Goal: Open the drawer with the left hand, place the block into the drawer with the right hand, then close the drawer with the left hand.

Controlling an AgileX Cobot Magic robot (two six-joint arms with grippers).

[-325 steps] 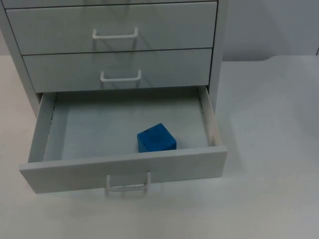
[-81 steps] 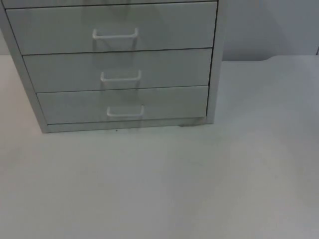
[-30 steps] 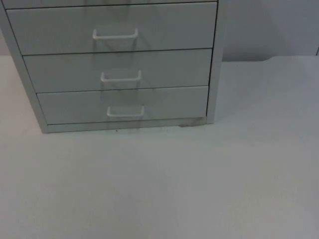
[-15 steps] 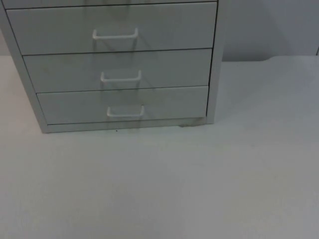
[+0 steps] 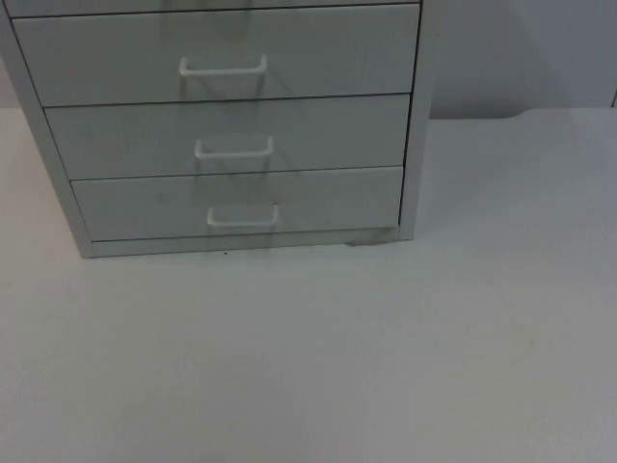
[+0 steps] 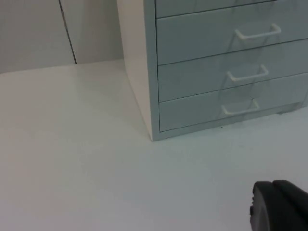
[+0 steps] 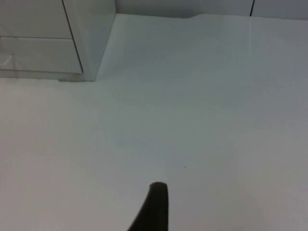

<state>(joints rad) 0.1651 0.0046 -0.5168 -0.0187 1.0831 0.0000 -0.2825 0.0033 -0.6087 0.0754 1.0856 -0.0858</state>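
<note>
The grey drawer cabinet stands at the back left of the table, and all its drawers are pushed in. Its bottom drawer sits flush, with its white handle free. The blue block is hidden inside it. In the left wrist view my left gripper is shut and holds nothing. It hovers over bare table well in front of the drawer. One black fingertip of my open right gripper hangs above the table, to the right of the cabinet's corner, with nothing beside it.
White table top spreads out in front of and to the right of the cabinet. The grey partition wall closes off the back.
Long before, the bottom drawer stood pulled out with the blue block inside; it is now shut. Over the last second nothing moved.
</note>
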